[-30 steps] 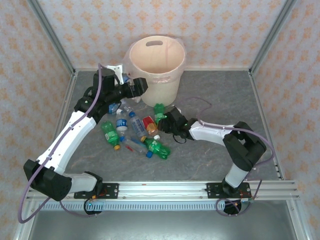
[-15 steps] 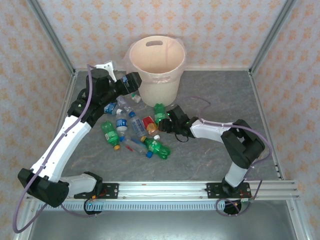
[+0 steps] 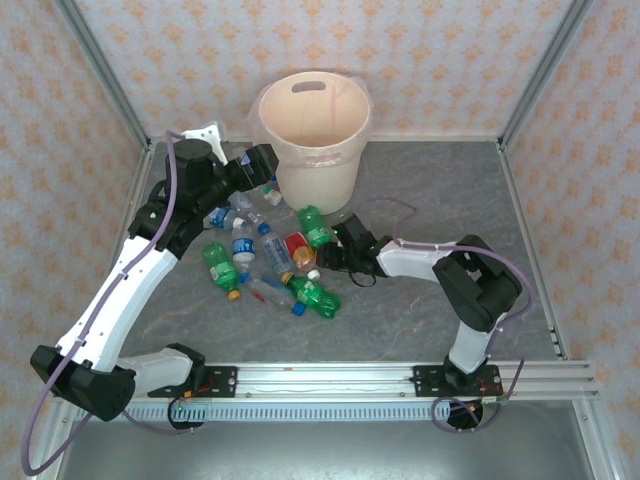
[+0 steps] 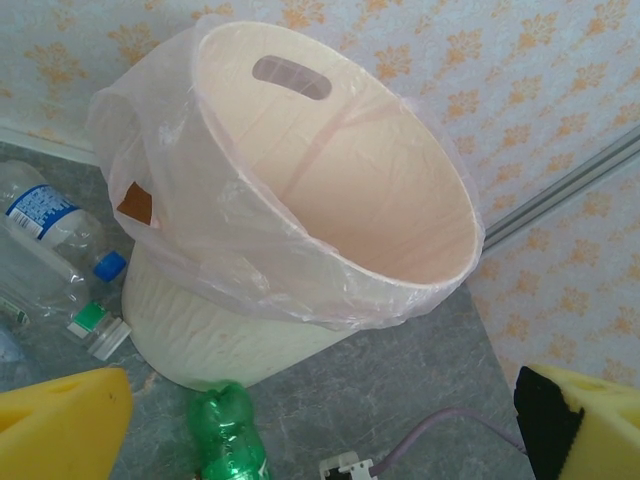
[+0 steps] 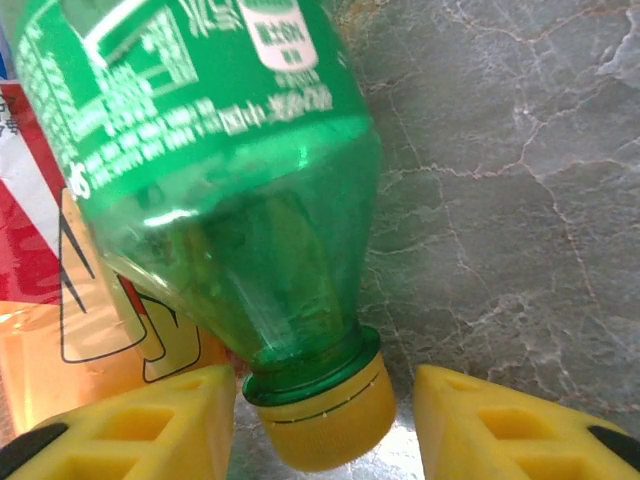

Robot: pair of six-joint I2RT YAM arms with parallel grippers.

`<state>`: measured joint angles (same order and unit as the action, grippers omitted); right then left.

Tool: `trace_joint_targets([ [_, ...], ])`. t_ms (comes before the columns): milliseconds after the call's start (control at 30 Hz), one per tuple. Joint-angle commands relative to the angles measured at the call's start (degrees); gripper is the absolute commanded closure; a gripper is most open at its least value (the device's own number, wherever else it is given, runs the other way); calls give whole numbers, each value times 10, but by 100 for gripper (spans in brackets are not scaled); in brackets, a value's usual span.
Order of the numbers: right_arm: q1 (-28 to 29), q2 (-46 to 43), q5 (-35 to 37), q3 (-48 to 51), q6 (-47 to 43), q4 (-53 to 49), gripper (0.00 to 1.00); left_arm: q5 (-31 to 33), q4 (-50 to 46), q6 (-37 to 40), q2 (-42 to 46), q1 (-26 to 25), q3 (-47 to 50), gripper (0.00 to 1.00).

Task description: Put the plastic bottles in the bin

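Progress: we are edging the right gripper (image 5: 322, 440) in, jaws half-open astride the green bottle (image 5: 220, 150) at its cap (image 5: 318, 400), grasp pending; left gripper (image 4: 320, 425) gaping, empty.

No text is coming through legibly. The green bottle (image 5: 220, 200) is carrying white print on its green label, too small and skewed to read. The orange bottle (image 5: 60, 380) beside it is showing a red-and-white label, and the clear bottle (image 4: 45, 215) is wearing a blue one with blurred white lettering.
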<state>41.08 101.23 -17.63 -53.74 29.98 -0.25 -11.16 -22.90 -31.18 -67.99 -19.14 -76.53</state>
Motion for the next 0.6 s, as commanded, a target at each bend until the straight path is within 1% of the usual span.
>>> trace_joint_targets([
  [0, -1, 13, 7, -16, 8, 10, 49, -8, -13, 25, -7, -6, -22, 1],
  [233, -1, 17, 34, -36, -6, -4, 48, -45, -22, 57, -8, -6, -26, 1],
  [367, -1, 22, 46, -42, -14, -14, 46, -50, -24, 69, -2, -6, -16, 1],
  [533, -1, 20, 45, -44, -32, -22, 40, -62, -23, 73, 1, -6, -12, 1],
  [567, -2, 20, 48, -47, -40, -27, 38, -61, -22, 74, -1, -6, -12, 1],
])
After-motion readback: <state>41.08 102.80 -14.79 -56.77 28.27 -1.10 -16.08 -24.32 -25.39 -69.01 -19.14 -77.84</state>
